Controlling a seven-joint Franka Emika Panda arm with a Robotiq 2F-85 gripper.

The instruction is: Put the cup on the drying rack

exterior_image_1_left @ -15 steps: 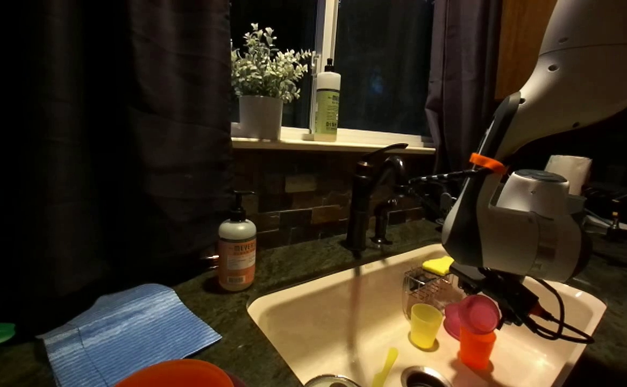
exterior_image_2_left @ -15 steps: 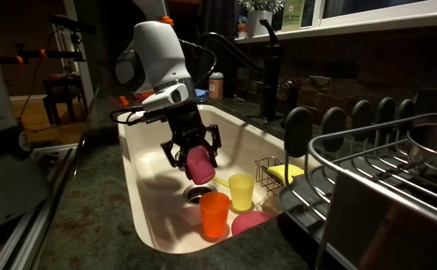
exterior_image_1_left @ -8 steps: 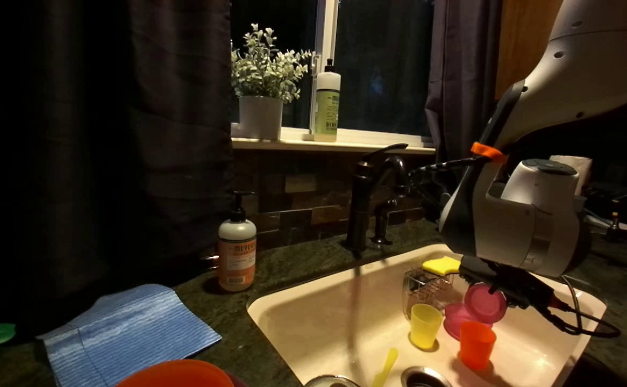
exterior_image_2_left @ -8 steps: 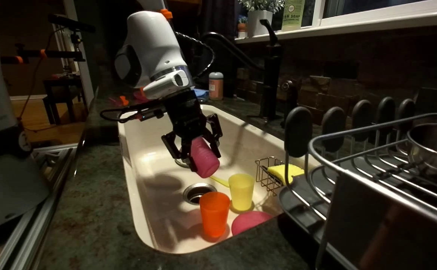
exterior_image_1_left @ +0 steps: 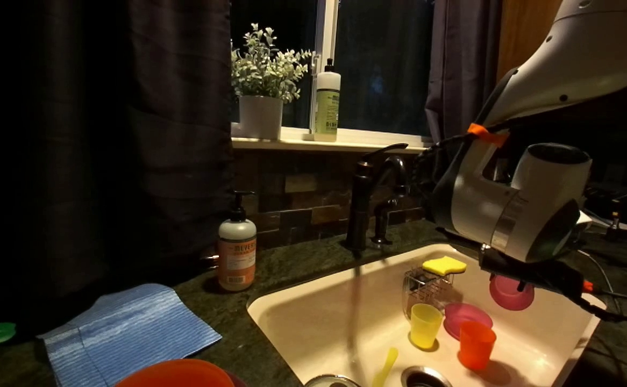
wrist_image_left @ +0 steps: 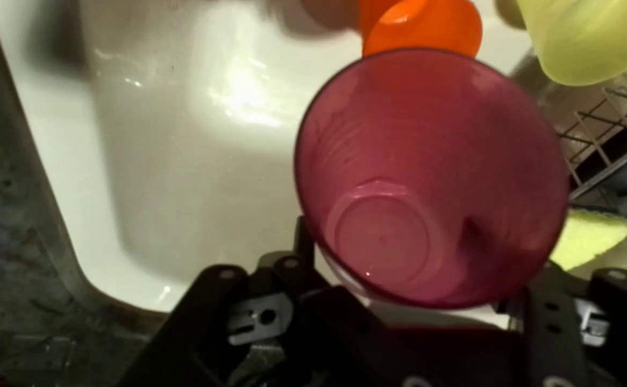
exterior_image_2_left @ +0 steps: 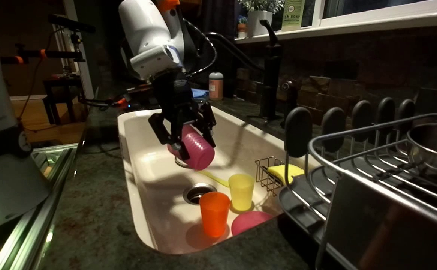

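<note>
Off one end of the sink [exterior_image_1_left: 313, 322], on the counter [exterior_image_2_left: 87, 210], stands the rack [exterior_image_2_left: 341, 170], and the pink cup [wrist_image_left: 432, 172] is not on it yet. The task looks about half done: the pink cup is picked up, with the carry, the lowering and the release left. The next move, I judge, calls for clearing the rack's rim. The hand [exterior_image_2_left: 198, 150] pinches the pink cup from both sides, above the sink and well apart from the rack. The pink cup hangs tilted, mouth toward the hand, base away.

As for containers, the sink holds the most: a wire caddy [exterior_image_1_left: 424, 290], a pink dish [exterior_image_1_left: 467, 321], an orange cup [exterior_image_2_left: 214, 214], a yellow cup [exterior_image_2_left: 241, 192], and a yellow utensil [exterior_image_2_left: 217, 179] near the drain [exterior_image_2_left: 193, 194]. The rack holds a metal pot [exterior_image_2_left: 434, 140], mouth up; its inside shows only in part. The wire caddy carries a yellow sponge [exterior_image_1_left: 444, 265] at its top; lower down it is too dark to read. The orange cup and the yellow cup stand upright, and I cannot tell what, if anything, is in them. The wrist view looks into the pink cup, down to its bare bottom; a dark patch on its wall may be a shadow.
</note>
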